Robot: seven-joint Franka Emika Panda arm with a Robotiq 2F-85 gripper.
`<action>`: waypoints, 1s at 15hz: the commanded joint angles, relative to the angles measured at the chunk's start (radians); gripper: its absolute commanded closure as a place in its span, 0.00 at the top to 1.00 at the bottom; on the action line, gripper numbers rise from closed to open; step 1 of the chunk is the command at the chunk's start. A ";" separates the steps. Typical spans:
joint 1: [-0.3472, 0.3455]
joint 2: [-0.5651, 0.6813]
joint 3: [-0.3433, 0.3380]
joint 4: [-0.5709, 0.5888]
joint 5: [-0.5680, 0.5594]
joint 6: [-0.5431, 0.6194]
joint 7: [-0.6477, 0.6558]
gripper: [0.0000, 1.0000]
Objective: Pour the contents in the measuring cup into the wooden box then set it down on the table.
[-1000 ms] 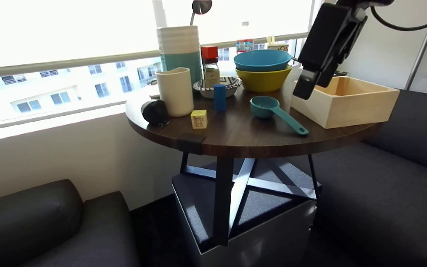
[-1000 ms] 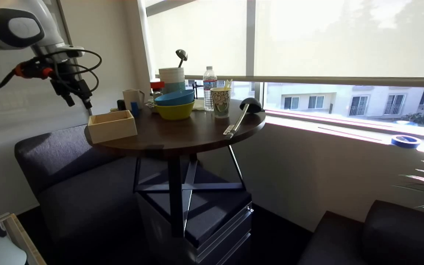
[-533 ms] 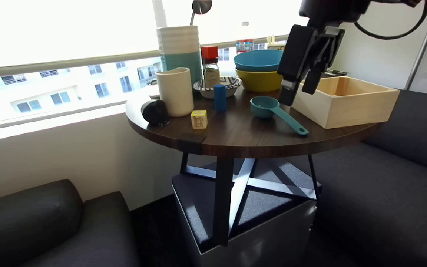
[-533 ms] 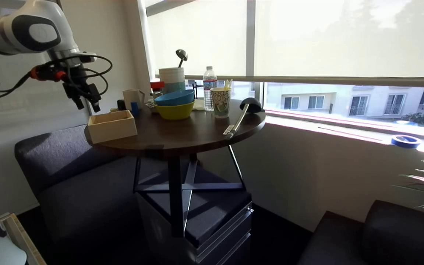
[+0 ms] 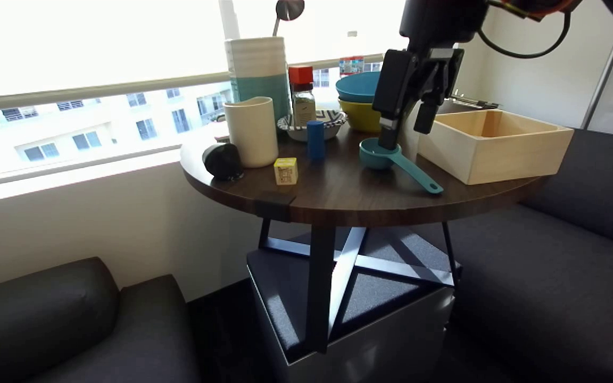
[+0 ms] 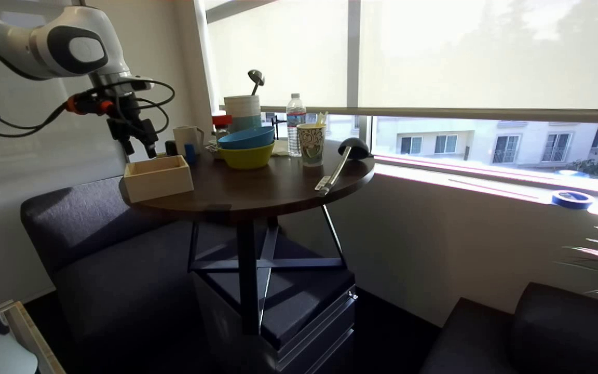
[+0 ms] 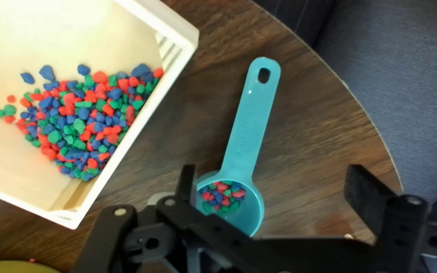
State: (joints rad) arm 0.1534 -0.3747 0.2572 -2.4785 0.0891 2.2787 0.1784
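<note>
The teal measuring cup [image 5: 415, 174] lies on the round dark table [image 5: 338, 197]. In the wrist view the measuring cup [image 7: 249, 132] has its handle pointing up the picture, and red, green and blue pebbles [image 7: 222, 195] lie in its bowl. The pale wooden box [image 5: 519, 157] stands beside it and shows also in the other views [image 6: 159, 184] [image 7: 133, 131], with a heap of like pebbles inside. My gripper [image 5: 405, 134] is open and empty above the cup; in the wrist view its fingers [image 7: 271, 172] are wide apart, the left one overlapping the bowl's edge. The cup is hidden in an exterior view [image 6: 140, 151] where my gripper shows behind the box.
Blue and yellow bowls [image 5: 362, 111] stand behind the cup. A blue cylinder [image 5: 315, 139], a letter cube [image 5: 286, 171], a white mug [image 5: 252, 132] and a black object [image 5: 222, 161] stand to its left. A ladle [image 6: 353, 148] and a paper cup [image 6: 311, 145] are at the table's far side.
My open gripper has moved over the table, leftward and a little down in an exterior view, from near the box to above the measuring cup. The cup and box have not moved.
</note>
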 commanded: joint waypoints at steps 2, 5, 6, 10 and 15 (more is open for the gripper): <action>-0.021 0.098 -0.002 0.077 -0.078 0.014 0.038 1.00; -0.023 0.144 -0.012 0.111 -0.101 0.024 0.036 1.00; -0.024 0.161 -0.017 0.121 -0.105 0.030 0.033 1.00; -0.020 0.209 -0.032 0.149 -0.110 0.041 0.029 1.00; -0.018 0.240 -0.047 0.169 -0.116 0.035 0.029 1.00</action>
State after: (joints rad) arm 0.1331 -0.1647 0.2180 -2.3393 0.0049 2.3115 0.1897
